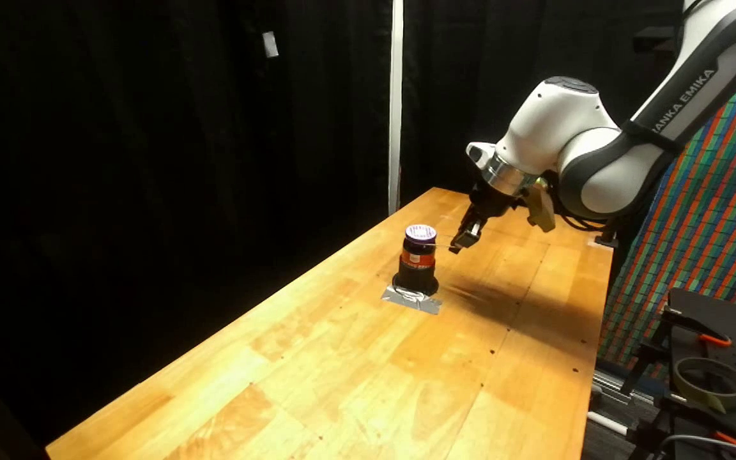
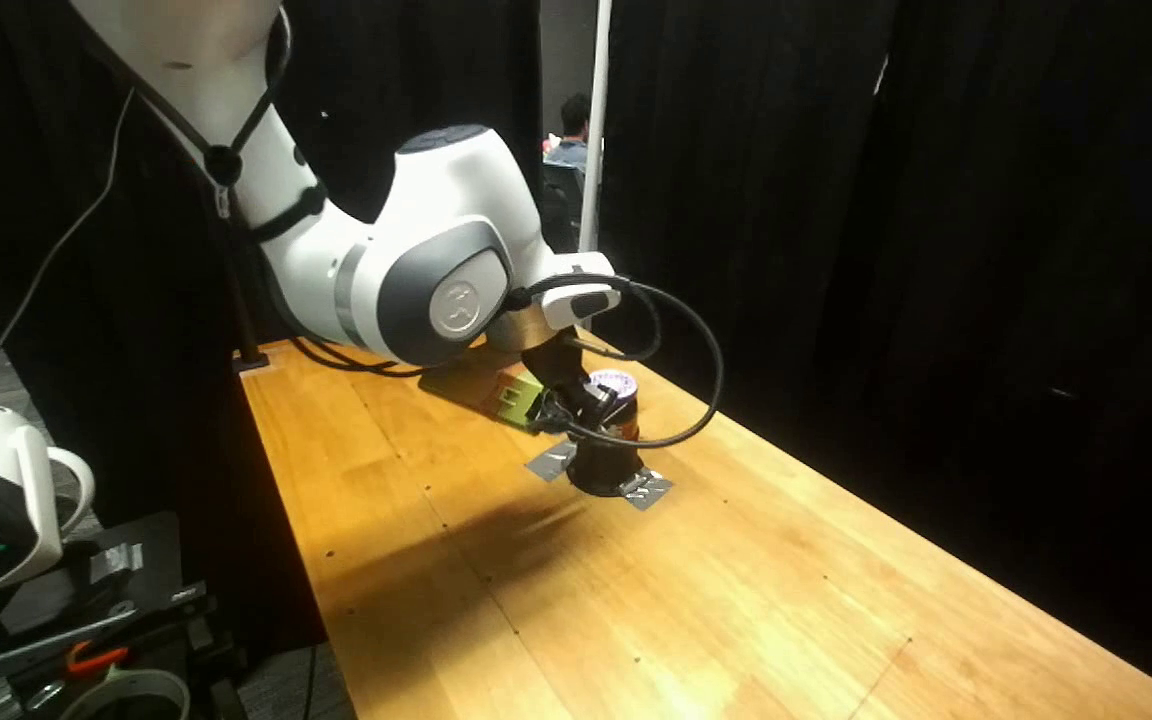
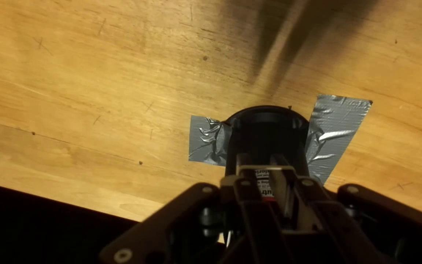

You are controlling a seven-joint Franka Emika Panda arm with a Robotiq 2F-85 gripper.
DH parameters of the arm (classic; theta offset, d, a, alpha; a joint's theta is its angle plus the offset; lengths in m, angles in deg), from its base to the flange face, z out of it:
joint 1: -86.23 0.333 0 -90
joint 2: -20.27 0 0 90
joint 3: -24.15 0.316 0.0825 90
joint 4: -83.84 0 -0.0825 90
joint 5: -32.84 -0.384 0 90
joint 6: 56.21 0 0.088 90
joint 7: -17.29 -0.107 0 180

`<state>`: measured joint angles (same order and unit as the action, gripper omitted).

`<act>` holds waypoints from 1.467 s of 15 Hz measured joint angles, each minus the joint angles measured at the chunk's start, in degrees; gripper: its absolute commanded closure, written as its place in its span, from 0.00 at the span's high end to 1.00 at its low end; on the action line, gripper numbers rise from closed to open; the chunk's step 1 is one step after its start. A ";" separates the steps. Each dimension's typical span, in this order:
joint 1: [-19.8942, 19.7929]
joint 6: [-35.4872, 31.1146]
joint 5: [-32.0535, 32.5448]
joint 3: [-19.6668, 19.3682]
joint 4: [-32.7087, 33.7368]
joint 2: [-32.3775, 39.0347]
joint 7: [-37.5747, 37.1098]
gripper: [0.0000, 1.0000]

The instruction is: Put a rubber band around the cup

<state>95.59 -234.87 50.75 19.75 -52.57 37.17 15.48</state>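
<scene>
Beside the cup, I have the gripper narrowly parted, a rubber band (pale, taut) across its fingertips.

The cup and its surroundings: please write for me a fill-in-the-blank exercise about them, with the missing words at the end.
The cup is not tilted: it stands ____ on the table.
In the wrist view, ____ pieces of tape flank it.
There, the band spans the fingers of the end effector, which stand ____, not touching.
The table is made of ____.
Missing words: upright; two; apart; wood.
</scene>
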 measured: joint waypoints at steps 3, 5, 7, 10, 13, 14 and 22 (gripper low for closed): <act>3.56 -11.40 1.46 -5.39 -3.79 0.22 -1.25 0.21; 6.22 -18.52 0.84 -8.84 -5.67 0.90 -1.18 0.21; 8.70 -26.00 -1.14 -11.42 -7.48 2.11 -0.71 0.21; 9.80 -38.02 -5.80 -10.88 -10.19 4.97 1.25 0.21; 6.30 -48.81 -11.39 -4.25 -11.91 8.34 5.79 0.21; 5.37 -51.88 -12.25 -2.61 -12.20 9.47 6.58 0.21; 2.05 -62.67 -17.26 2.69 -12.41 12.95 8.69 0.19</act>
<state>97.64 -297.55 33.49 22.44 -64.98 50.12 24.17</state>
